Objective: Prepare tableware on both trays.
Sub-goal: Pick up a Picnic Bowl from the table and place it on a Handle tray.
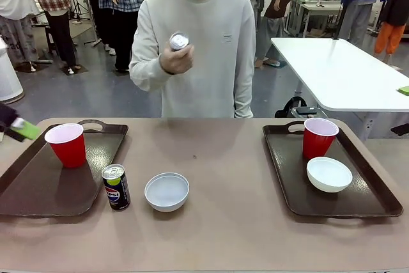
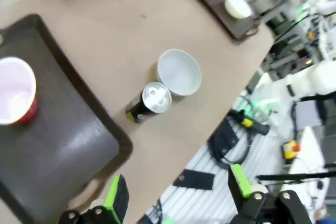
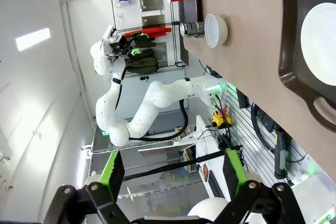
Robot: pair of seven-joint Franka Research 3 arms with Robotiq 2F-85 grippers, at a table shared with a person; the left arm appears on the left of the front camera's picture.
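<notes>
2 loose: pepsi can (image 1: 116,187) and bowl (image 1: 167,192) stood beside the left tray (image 1: 38,190) (1 cup (image 1: 66,145) aboard).
claws: left gripper (image 2: 176,192) and right gripper (image 3: 170,174) both gaped, empty.
step: filling that tray; the can likely needed gripping next.

Person (image 1: 201,49): pale grey sweatshirt, long sleeves, small chest patch. Left gripper (image 2: 176,177) & right gripper (image 3: 173,157): black fingers w/ green pads, silver screws. Left arm (image 3: 163,93): white, rounded joints.
</notes>
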